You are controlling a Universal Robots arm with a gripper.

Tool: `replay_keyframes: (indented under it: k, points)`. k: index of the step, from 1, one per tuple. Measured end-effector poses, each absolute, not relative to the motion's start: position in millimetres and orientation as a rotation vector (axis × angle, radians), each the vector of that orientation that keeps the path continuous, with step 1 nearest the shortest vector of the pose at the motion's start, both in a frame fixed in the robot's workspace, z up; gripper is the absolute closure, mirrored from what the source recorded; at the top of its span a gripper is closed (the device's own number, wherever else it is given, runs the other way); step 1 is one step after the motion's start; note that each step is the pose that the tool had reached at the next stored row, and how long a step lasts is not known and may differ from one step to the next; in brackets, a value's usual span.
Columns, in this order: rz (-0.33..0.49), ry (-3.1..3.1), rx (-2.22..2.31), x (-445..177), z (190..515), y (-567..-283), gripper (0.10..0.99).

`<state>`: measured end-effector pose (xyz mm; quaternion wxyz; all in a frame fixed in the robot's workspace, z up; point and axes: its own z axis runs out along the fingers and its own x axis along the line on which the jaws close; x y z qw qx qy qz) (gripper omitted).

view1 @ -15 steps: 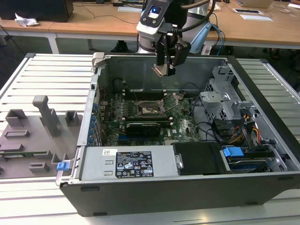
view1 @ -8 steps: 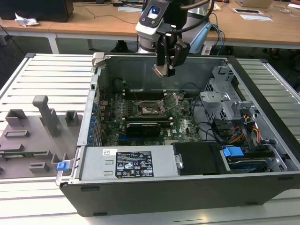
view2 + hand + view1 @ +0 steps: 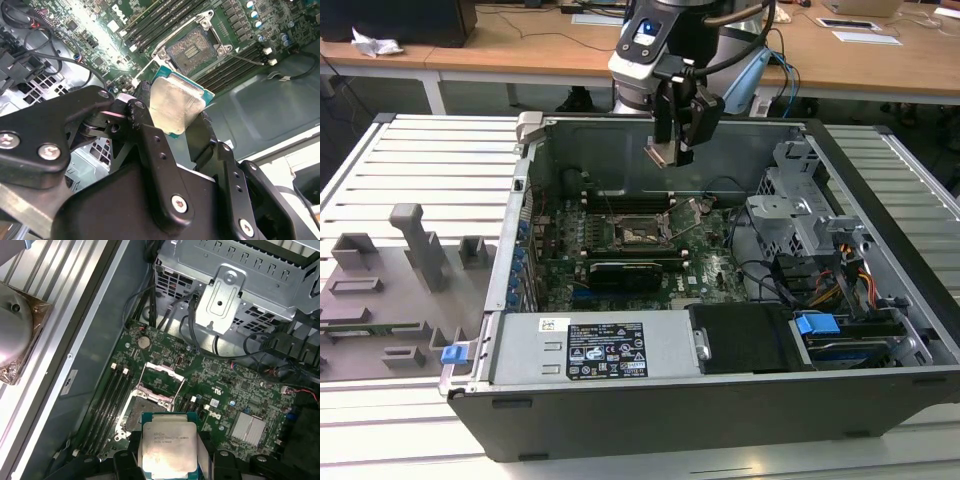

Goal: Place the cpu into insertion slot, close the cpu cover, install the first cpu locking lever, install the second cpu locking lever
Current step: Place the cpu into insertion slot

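Observation:
My gripper [image 3: 672,148] hangs above the motherboard inside the open computer case, shut on the cpu [image 3: 661,153]. Both wrist views show the cpu's [image 3: 169,446] silvery face and green edge clamped between the two black fingers [image 3: 143,97]. The insertion slot [image 3: 142,412] lies below and a little ahead of the chip, its dark pin grid [image 3: 194,47] bare. The cpu cover [image 3: 162,368] stands swung open beside the slot. In the exterior view the slot [image 3: 642,232] sits well under the gripper. A thin locking lever [image 3: 250,59] sticks out beside the socket.
Long black memory slots [image 3: 107,400] flank the socket. A metal drive cage [image 3: 810,215] with cables fills the case on the exterior view's right, and a power supply [image 3: 605,350] lies along the front. A grey fixture plate [image 3: 390,290] rests on the table to the left.

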<state>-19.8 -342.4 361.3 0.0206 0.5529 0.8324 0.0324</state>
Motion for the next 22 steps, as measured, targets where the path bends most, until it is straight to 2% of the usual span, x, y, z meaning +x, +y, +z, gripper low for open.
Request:
replay_keyframes:
  k: [22]
  points:
    - [0.100,2.580,1.716,-19.8,354.9,-342.4,0.561]
